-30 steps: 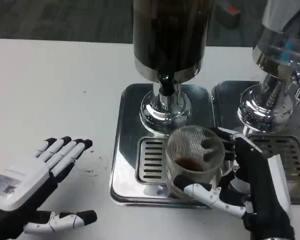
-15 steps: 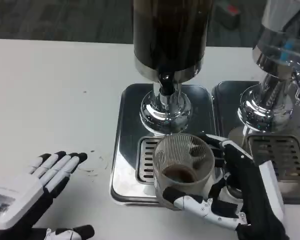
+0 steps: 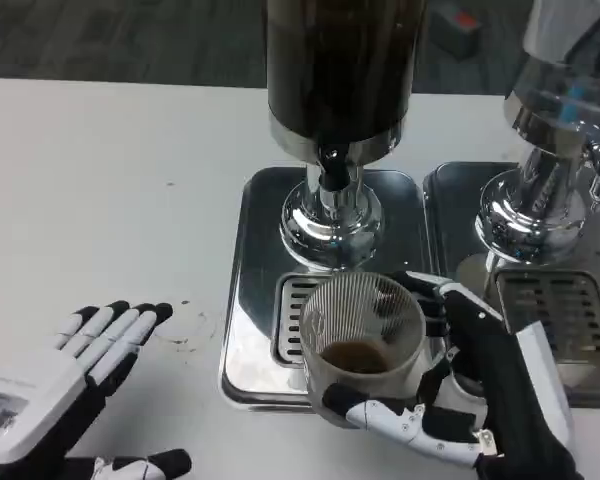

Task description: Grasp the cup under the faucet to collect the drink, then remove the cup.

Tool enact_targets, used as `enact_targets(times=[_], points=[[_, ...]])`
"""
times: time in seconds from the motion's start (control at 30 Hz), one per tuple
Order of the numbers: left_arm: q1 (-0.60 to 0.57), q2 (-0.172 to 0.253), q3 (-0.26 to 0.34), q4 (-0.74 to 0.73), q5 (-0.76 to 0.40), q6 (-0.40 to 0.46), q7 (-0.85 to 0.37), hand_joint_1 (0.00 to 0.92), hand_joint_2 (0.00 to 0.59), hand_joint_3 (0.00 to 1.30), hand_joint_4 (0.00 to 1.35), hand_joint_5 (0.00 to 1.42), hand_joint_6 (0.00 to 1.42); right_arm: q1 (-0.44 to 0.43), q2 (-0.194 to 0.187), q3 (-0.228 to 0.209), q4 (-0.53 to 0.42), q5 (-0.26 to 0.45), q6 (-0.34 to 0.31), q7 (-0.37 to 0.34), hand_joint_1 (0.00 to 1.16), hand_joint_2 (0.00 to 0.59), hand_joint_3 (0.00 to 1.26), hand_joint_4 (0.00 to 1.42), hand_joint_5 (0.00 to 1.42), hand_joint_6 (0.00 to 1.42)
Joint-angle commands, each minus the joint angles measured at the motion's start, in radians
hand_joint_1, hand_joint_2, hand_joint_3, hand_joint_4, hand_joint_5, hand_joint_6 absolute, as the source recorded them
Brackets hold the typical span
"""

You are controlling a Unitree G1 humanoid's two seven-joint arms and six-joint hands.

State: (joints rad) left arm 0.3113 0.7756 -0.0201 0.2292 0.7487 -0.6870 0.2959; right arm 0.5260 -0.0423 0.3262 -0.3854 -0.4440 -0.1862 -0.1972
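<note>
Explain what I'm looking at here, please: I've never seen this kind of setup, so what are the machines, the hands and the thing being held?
The camera sits on a humanoid robot's head, looking down at a white table. The right hand wraps its fingers around a clear ribbed cup holding a little dark drink, above the slotted drip tray. Behind stands a drink dispenser with its faucet; a second dispenser stands to its right. The left hand lies open, holding nothing.

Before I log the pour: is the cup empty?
No. The cup, held by the right hand, has a little dark drink pooled at its bottom.
</note>
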Motion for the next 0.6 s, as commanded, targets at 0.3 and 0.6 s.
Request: enact_targets(times=[0.3, 0.6], points=[[0.000, -0.005, 0.000, 0.005, -0.006, 0.005, 0.010, 0.000, 0.091, 0.00, 0.00, 0.00, 0.00, -0.013, -0.005, -0.014, -0.038, 0.037, -0.016, 0.038, 0.98, 0.199, 0.55, 0.69, 0.81, 1.06], [0.015, -0.013, -0.006, -0.008, -0.001, 0.007, 0.009, 0.000, 0.091, 0.00, 0.00, 0.00, 0.00, -0.010, -0.008, -0.022, -0.045, 0.041, -0.012, 0.055, 0.98, 0.199, 0.55, 0.69, 0.82, 1.07]])
